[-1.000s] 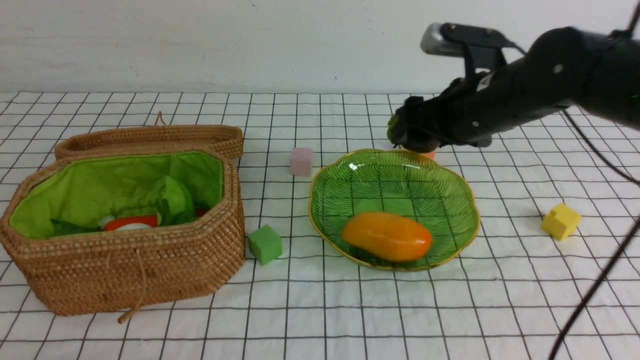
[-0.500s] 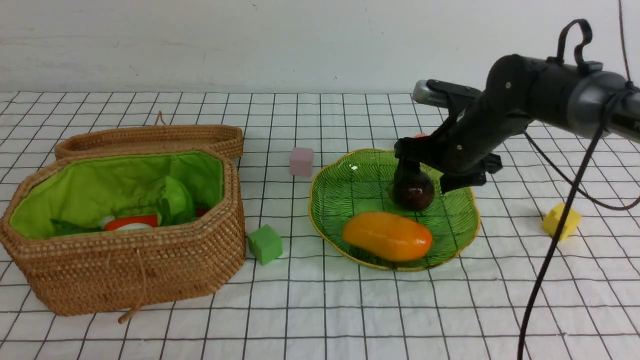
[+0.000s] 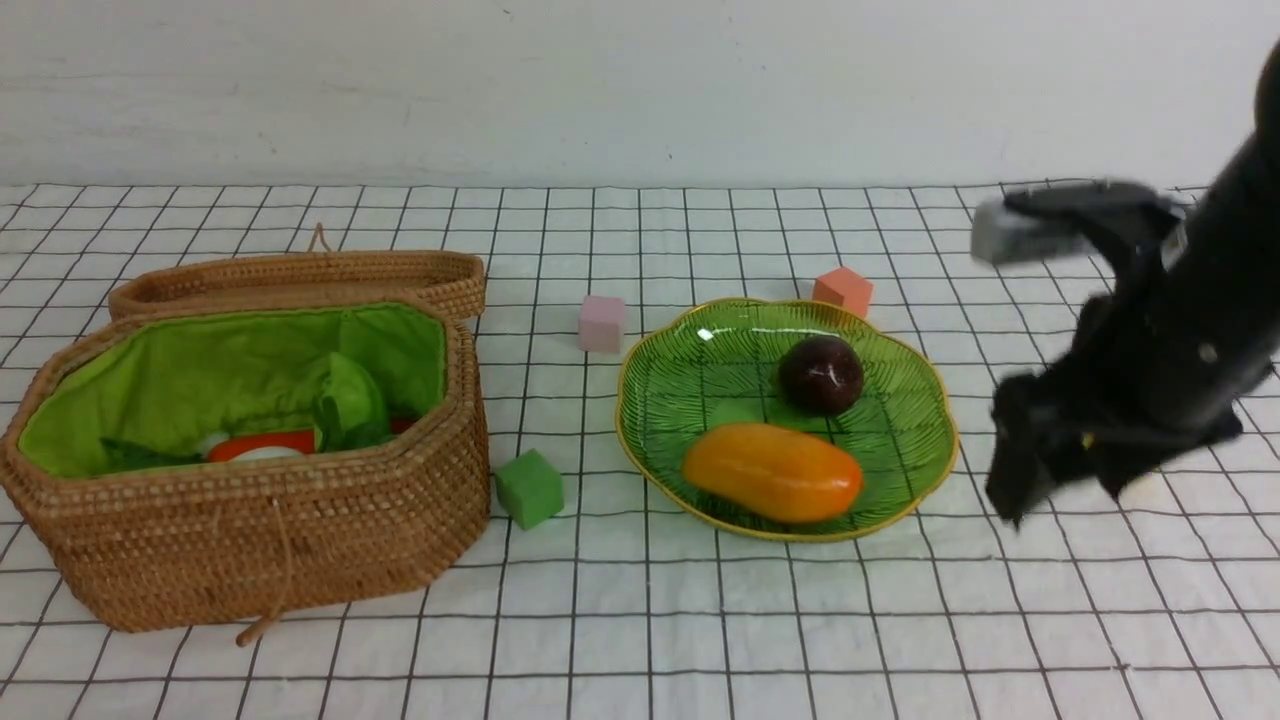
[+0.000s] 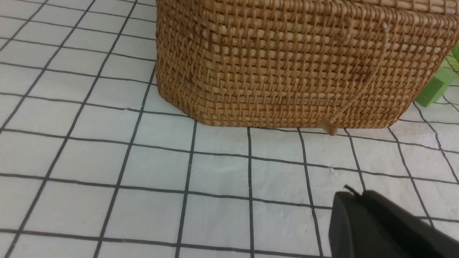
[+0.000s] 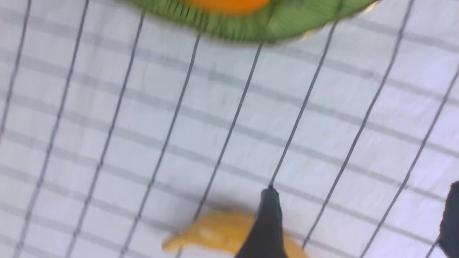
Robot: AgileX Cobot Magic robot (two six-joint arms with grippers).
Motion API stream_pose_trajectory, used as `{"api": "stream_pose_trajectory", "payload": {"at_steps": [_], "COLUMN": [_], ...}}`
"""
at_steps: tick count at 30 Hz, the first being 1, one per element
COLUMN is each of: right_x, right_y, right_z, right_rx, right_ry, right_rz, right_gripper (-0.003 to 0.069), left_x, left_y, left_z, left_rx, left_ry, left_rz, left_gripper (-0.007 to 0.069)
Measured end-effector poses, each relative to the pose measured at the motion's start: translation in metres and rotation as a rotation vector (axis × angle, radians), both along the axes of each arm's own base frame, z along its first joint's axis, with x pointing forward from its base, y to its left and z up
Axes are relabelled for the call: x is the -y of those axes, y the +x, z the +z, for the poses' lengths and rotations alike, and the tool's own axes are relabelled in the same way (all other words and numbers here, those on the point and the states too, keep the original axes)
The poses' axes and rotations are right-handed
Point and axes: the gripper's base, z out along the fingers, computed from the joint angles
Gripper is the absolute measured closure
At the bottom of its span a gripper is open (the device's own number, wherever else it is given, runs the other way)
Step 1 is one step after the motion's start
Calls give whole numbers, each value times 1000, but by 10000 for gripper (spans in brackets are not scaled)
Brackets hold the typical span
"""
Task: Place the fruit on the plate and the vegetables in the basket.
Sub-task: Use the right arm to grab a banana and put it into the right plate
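The green plate (image 3: 700, 380) holds an orange mango (image 3: 773, 472) and a dark purple mangosteen (image 3: 821, 374). To its right, well above the cloth, my right gripper (image 3: 1040, 460) is blurred. The right wrist view shows it open (image 5: 360, 200) with only cloth between its fingers, a yellow banana (image 5: 222, 233) lying beside one finger, and the plate's edge (image 5: 287, 25) farther off. In the basket (image 3: 250, 560) lie a green cucumber (image 3: 350, 400), a carrot (image 3: 262, 443) and a white vegetable (image 3: 265, 454). My left gripper (image 4: 349, 195) is shut and empty, low near the basket's wall (image 4: 287, 64).
The basket's lid (image 3: 300, 280) lies open behind it. A pink cube (image 3: 602, 322) and an orange cube (image 3: 842, 291) sit behind the plate. A green cube (image 3: 529, 488) lies between basket and plate, and shows past the basket (image 4: 435, 87) in the left wrist view.
My right gripper lowered the mangosteen onto the plate, let it go, then swung right and toward the front. The left arm has not moved.
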Motion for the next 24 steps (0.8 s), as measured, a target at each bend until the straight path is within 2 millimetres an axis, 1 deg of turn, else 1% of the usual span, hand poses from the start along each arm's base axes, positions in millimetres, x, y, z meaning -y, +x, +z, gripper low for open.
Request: {"api": "stream_pose_trajectory", "payload": {"at_steps": [1,2,3,4,6,7,8,9,12,15,18,20,21,22,23,24], "right_x": [0,0,2,5,9,12,13,15,17,18,18,18,17,17,16,16], "right_y": [-14,-16,-33,-42,-52,-61,-62,-69,-74,-75,-75,-73,-72,-72,-72,-72], "right_z": [-8,-12,-23,-32,-47,-65,-67,-82,-98,-106,-110,-114,-118,-118,-121,-122], "right_rx": [-18,-28,-45,-58,-68,-87,-89,-95,-60,-18,-11,-20,-37,-39,-53,-61], "right_ry": [-22,-27,-57,-77,-101,-118,-118,-124,-125,-126,-127,-129,-127,-125,-121,-119], "right_rz": [74,87,174,221,263,289,288,295,300,297,293,292,289,288,284,285], "right_gripper": [66,67,70,71,72,74,74,74,74,74,81,106,155,172,253,309], "left_x": [0,0,0,0,0,0,0,0,0,0,0,0,0,0,0,0], "left_y": [0,0,0,0,0,0,0,0,0,0,0,0,0,0,0,0], "left_z": [0,0,0,0,0,0,0,0,0,0,0,0,0,0,0,0], "left_rx": [0,0,0,0,0,0,0,0,0,0,0,0,0,0,0,0], "left_ry": [0,0,0,0,0,0,0,0,0,0,0,0,0,0,0,0], "left_rz": [0,0,0,0,0,0,0,0,0,0,0,0,0,0,0,0], "left_gripper": [605,605,605,605,605,605,605,605,605,605,605,605,605,605,605,605]}}
